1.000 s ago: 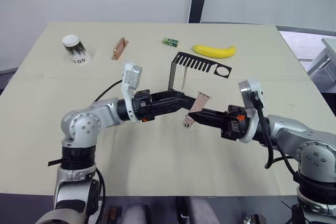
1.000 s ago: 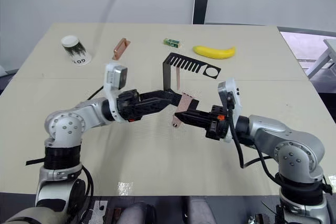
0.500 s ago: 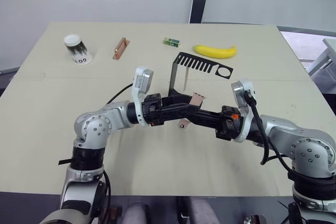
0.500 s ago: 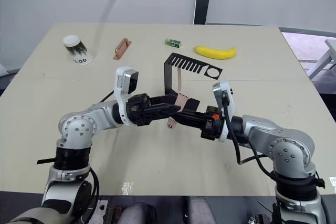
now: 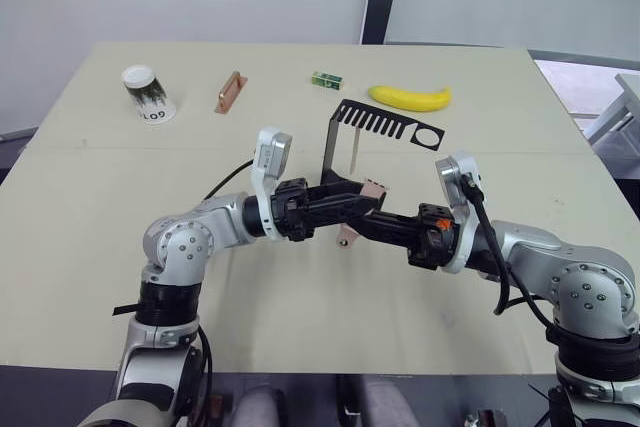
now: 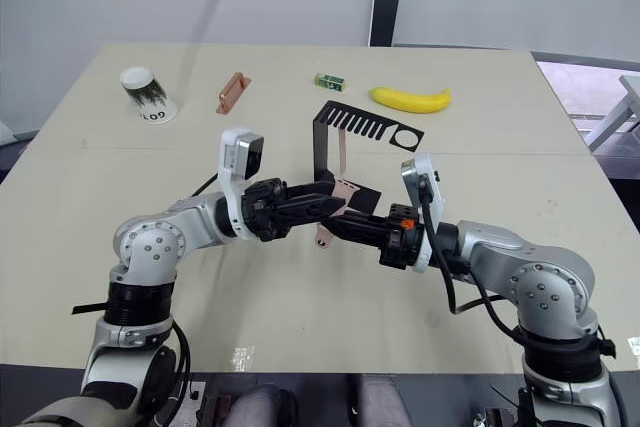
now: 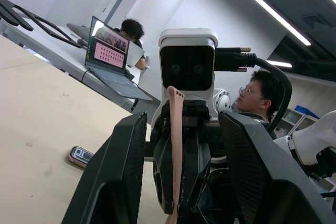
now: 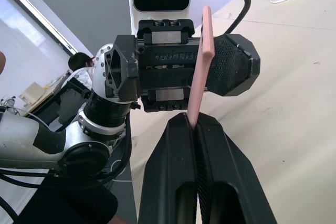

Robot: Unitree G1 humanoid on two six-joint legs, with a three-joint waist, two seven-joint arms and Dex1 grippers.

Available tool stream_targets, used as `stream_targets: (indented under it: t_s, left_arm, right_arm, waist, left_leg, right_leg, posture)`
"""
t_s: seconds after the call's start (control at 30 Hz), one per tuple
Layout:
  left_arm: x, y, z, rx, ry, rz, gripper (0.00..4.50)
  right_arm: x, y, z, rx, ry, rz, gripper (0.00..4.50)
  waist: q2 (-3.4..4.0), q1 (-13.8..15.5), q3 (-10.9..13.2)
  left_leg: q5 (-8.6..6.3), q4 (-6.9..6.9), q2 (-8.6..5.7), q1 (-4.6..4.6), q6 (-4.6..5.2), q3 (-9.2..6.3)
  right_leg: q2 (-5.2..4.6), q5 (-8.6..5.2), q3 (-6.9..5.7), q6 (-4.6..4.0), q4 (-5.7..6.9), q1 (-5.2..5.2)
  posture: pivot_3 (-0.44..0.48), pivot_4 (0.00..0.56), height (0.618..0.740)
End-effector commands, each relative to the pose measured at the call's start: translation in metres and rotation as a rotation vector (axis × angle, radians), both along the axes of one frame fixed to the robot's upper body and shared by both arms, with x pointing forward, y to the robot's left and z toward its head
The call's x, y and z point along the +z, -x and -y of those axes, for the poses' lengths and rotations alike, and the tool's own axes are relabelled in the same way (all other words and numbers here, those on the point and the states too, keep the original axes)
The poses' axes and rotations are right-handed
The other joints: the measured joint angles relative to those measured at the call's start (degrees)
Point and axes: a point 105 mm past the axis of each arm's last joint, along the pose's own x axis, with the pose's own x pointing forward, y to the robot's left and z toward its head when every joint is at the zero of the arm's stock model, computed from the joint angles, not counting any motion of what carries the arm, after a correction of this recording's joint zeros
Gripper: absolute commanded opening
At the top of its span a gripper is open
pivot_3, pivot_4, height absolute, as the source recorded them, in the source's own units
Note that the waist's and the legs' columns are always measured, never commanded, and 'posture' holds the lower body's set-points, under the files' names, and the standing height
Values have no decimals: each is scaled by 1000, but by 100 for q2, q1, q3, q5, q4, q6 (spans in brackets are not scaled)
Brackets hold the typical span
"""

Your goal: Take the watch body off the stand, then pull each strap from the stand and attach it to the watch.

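A: Right gripper (image 8: 195,124) clamped tight on a pinkish-tan strap (image 8: 199,61), fingers pressed flat together, band rising edge-on between them.

B: And the left gripper (image 7: 176,182)? Fingers (image 7: 113,177) spread wide, either side of that same strap, touching nothing. Two claws nose to nose in front of the stand (image 5: 345,142).

A: Stand at twelve o'clock from the meeting point, black bent sheet metal, comb slots and a round hole in the top plate. A second strap (image 5: 353,154) hanging there, thin and pale.

B: Watch body (image 7: 80,156) lying flat on the table (image 5: 300,297), small, dark, rounded.

A: Table top pale beige, matt. Far side, around eleven o'clock: an upside-down paper cup (image 5: 145,94), a copper-brown block (image 5: 228,92). At twelve, a small green item (image 5: 324,79); at one, a yellow banana (image 5: 409,98).

B: Beyond the table, two people seated, an open laptop (image 7: 107,59), strip lights overhead.
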Motion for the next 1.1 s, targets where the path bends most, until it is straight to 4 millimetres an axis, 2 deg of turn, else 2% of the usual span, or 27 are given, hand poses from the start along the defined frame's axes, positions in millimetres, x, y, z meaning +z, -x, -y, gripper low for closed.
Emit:
stream_targets:
  t_s: [0.03, 0.07, 0.17, 0.27, 0.83, 1.1]
  left_arm:
    - [5, 4, 2, -20, 21, 20, 2359]
    - [6, 4, 2, -20, 26, 21, 2359]
    - [7, 4, 2, -24, 43, 23, 1506]
    - [8, 5, 1, -30, 47, 22, 60]
    - [11, 4, 4, -34, 65, 22, 60]
    - [11, 2, 3, -33, 59, 32, 60]
  right_arm:
    - [9, 1, 0, 3, -26, 24, 0]
    - [9, 1, 0, 2, -26, 24, 0]
    - [9, 1, 1, -1, -25, 23, 0]
    - [10, 0, 1, -6, -29, 23, 0]
    - [17, 3, 0, -5, -40, 35, 0]
    - [15, 12, 2, -16, 37, 109, 0]
  waist:
    - [0, 1, 0]
    - [0, 1, 0]
    - [0, 0, 0]
    - [0, -2, 0]
    - [0, 0, 0]
    - [0, 3, 0]
  left_leg:
    - [0, 0, 0, 0, 0, 0]
    - [0, 0, 0, 0, 0, 0]
    - [0, 0, 0, 0, 0, 0]
    - [0, 0, 0, 0, 0, 0]
    - [0, 0, 0, 0, 0, 0]
    - [0, -1, 0, -1, 0, -1]
  right_leg:
    - [0, 0, 0, 0, 0, 0]
    - [0, 0, 0, 0, 0, 0]
    - [0, 0, 0, 0, 0, 0]
    - [0, 0, 0, 0, 0, 0]
    - [0, 0, 0, 0, -1, 0]
    - [0, 0, 0, 0, -3, 0]
  posture:
    - [0, 150, 740]
    - [0, 150, 740]
    - [0, 150, 740]
    - [0, 150, 740]
    - [0, 150, 740]
    - [0, 150, 740]
